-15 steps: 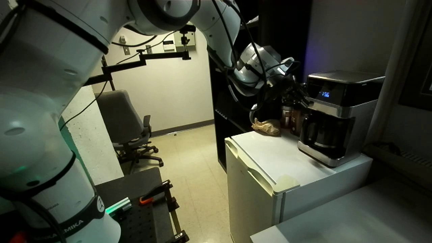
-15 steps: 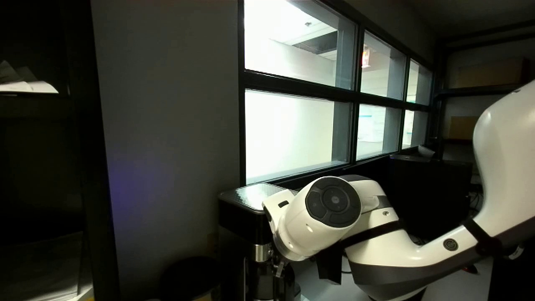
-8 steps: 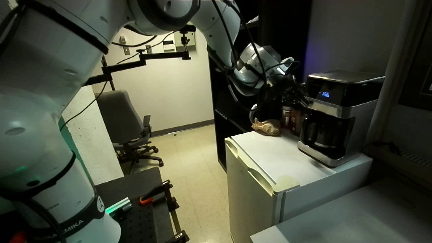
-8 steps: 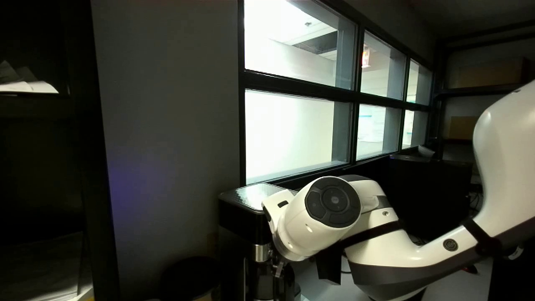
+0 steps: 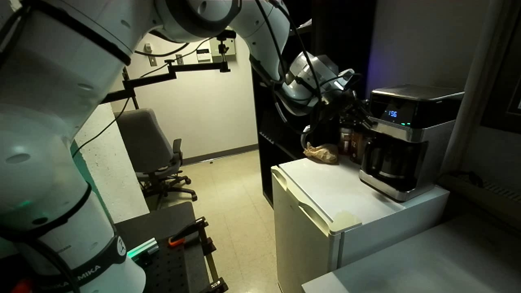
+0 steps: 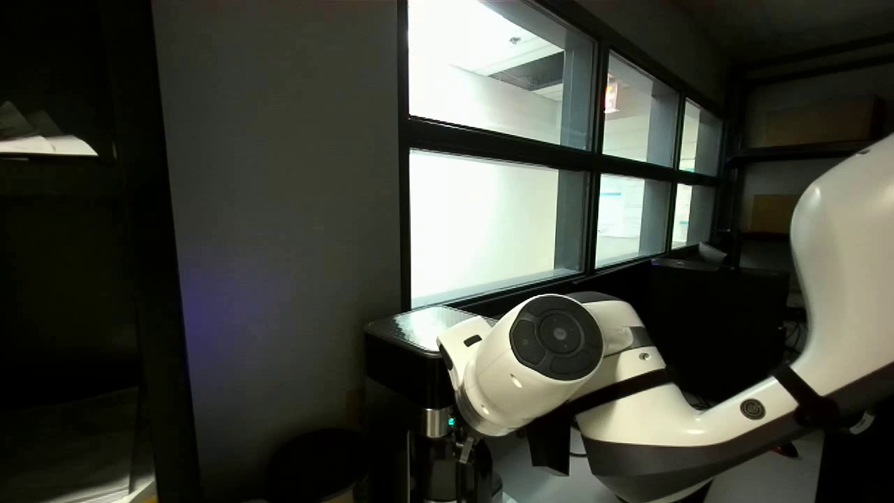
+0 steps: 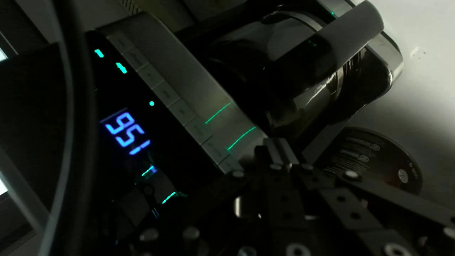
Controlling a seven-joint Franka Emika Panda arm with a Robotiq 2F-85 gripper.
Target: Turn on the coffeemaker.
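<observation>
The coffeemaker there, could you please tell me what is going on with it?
A robot arm holds its closed tool by the button row of the coffeemaker, apparently to switch it on. Whether they touch is unclear. Green indicator lights glow near the blue digits, so the coffeemaker may already be on.

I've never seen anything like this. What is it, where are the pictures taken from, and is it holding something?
The white machine is a robot arm. Two pictures come from cameras standing outside it; the close-up comes from its wrist, so the coffeemaker looks tilted there. It stands on a white fridge-like box, with a crumpled brown bundle nearby. The dark hand is closed and seems to hold nothing. It is near one end of the button row; whether it touches, I can't tell.
</observation>
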